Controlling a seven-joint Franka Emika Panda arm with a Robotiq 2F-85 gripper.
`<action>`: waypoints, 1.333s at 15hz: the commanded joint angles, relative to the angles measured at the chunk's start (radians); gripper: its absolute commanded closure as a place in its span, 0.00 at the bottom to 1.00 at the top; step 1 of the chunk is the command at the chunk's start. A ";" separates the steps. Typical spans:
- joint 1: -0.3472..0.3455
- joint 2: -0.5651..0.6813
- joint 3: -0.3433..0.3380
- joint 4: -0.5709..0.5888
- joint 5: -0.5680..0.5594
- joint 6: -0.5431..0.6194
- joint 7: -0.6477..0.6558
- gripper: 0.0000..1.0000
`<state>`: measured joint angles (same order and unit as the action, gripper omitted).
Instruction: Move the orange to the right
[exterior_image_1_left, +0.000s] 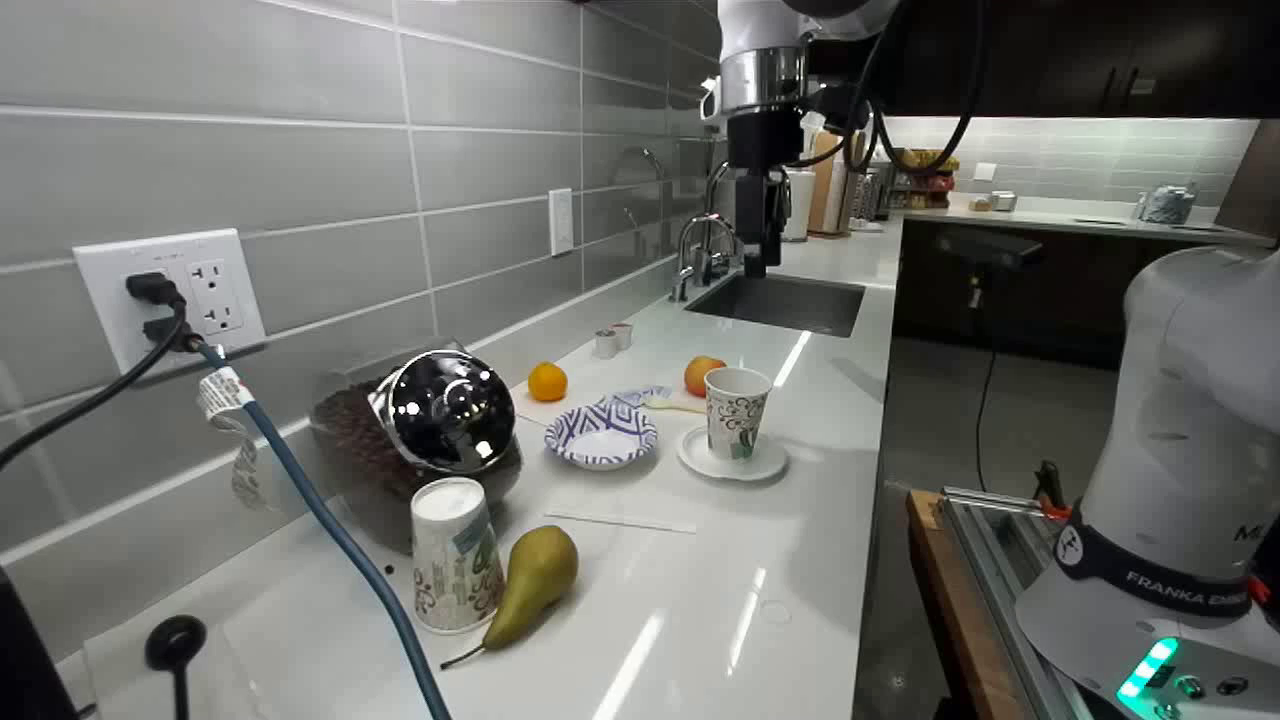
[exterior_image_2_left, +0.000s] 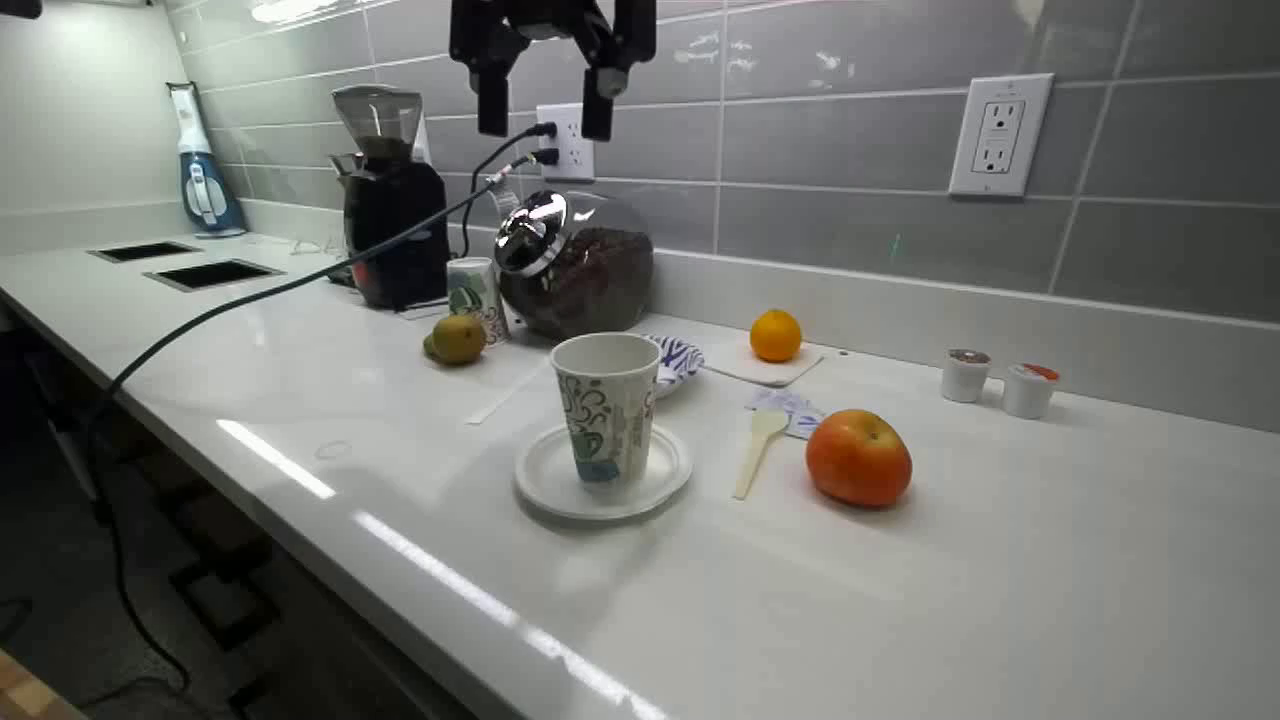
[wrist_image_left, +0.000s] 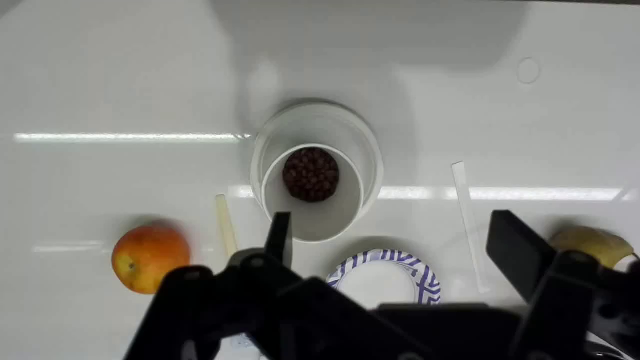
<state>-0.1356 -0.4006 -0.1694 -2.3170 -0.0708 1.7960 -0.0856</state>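
The orange is a small bright ball near the tiled wall; in an exterior view the orange sits on a white napkin. It does not show in the wrist view. My gripper is open and empty, held high above the counter with its fingers pointing down; it also shows in an exterior view. In the wrist view the open gripper is above the patterned bowl and the cup, with nothing between the fingers.
A paper cup holding dark beans stands on a white saucer. A red-orange apple, a wooden utensil and two small pods lie nearby. A pear, an upturned cup and a glass jar stand farther along.
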 joint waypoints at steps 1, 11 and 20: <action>-0.004 0.001 0.003 0.002 0.001 -0.002 -0.001 0.00; 0.011 0.049 -0.005 0.026 -0.009 0.094 -0.079 0.00; 0.019 0.317 -0.032 0.136 0.055 0.476 -0.254 0.00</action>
<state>-0.1133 -0.1887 -0.1786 -2.2619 -0.0600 2.2060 -0.2588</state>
